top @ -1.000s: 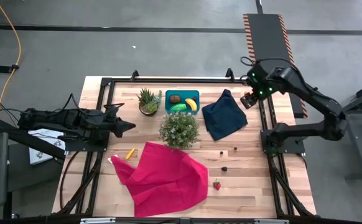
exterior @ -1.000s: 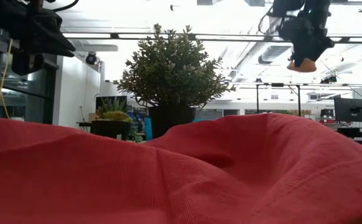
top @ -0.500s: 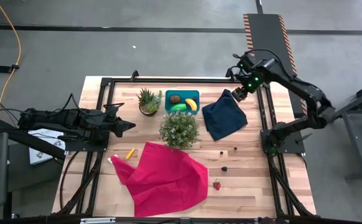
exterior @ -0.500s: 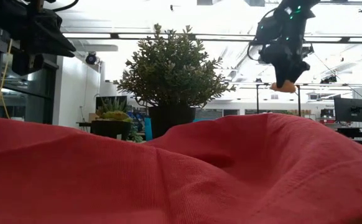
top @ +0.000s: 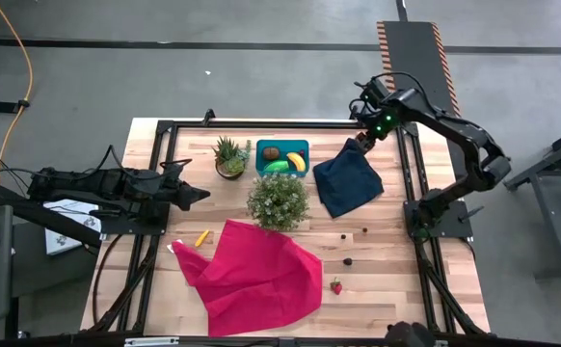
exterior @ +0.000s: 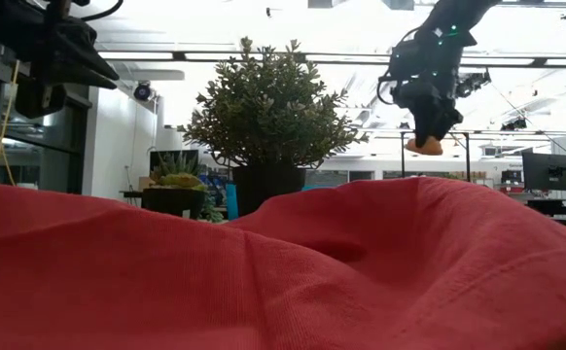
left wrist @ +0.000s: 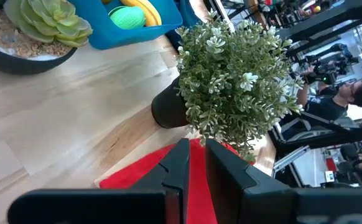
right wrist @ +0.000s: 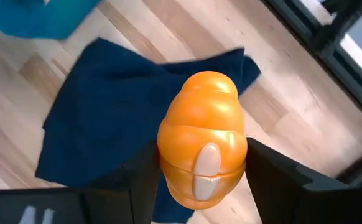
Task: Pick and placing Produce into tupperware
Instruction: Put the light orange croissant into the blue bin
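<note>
My right gripper (top: 361,144) is shut on an orange ridged piece (right wrist: 203,140) and hangs in the air over the far corner of the navy cloth (top: 348,183); it also shows in the low view (exterior: 425,144). The teal tupperware (top: 260,146) stands at the far middle of the table and holds a yellow banana (top: 297,161), a green piece (top: 277,166) and a brown oval (top: 273,151). A strawberry (top: 336,285) and tiny dark bits (top: 348,260) lie on the wood at the near right. My left gripper (top: 203,196) waits shut at the left, left of the bushy plant (top: 279,200). My right gripper pinches the orange piece by its two opposite sides (right wrist: 168,155) between its two fingers (right wrist: 274,174). The fingers point down from above. The piece is lifted clear, high above the navy cloth, and its rounded end sticks out below the fingertips (exterior: 425,147).
A succulent pot (top: 229,156) stands left of the tupperware. A red cloth (top: 256,275) lies crumpled at the near middle and fills the low view's foreground. A small yellow-orange piece (top: 201,237) lies by the cloth's left corner. Black frame rails (top: 408,183) run along the table's sides.
My right gripper has carried the orange piece toward the table's left and downward, from just inside the right rail to above the navy cloth's far corner. It has stayed shut on the piece.
</note>
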`<state>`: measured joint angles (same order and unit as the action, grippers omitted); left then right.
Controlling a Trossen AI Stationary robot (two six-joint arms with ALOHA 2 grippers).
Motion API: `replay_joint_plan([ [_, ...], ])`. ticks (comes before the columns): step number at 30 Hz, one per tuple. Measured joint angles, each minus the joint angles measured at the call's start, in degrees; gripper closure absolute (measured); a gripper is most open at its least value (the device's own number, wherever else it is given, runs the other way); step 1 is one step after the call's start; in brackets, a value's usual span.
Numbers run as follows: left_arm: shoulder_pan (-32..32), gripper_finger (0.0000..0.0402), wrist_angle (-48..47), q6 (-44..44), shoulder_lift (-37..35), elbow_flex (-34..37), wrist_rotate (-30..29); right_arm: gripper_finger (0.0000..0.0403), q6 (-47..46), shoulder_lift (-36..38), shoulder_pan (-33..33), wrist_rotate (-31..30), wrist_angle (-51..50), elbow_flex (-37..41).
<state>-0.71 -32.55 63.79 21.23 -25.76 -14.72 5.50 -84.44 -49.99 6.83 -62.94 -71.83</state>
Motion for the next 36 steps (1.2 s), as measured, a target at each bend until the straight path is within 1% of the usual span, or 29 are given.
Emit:
replay_joint_plan([
  [6,0.0,0.0362,0.1,1.1,0.0,0.0,-0.6,0.021,3.5,-4.2,-0.6,0.8,-1.3,-7.2],
  [17,0.0,0.0362,0.1,1.3,0.0,0.0,-0.9,0.021,8.6,-17.6,0.0,1.5,-8.0,-28.6],
  [22,0.0,0.0362,0.1,1.3,0.0,0.0,-1.0,0.021,8.9,-22.0,1.0,4.1,-8.1,-35.8],
  [27,0.0,0.0362,0.1,1.2,0.0,0.0,-1.0,0.021,10.0,-24.3,3.2,4.1,-8.3,-38.8],
  [36,0.0,0.0362,-0.1,1.0,0.0,0.0,-1.1,0.021,10.4,-27.4,8.5,4.0,-7.5,-38.9],
])
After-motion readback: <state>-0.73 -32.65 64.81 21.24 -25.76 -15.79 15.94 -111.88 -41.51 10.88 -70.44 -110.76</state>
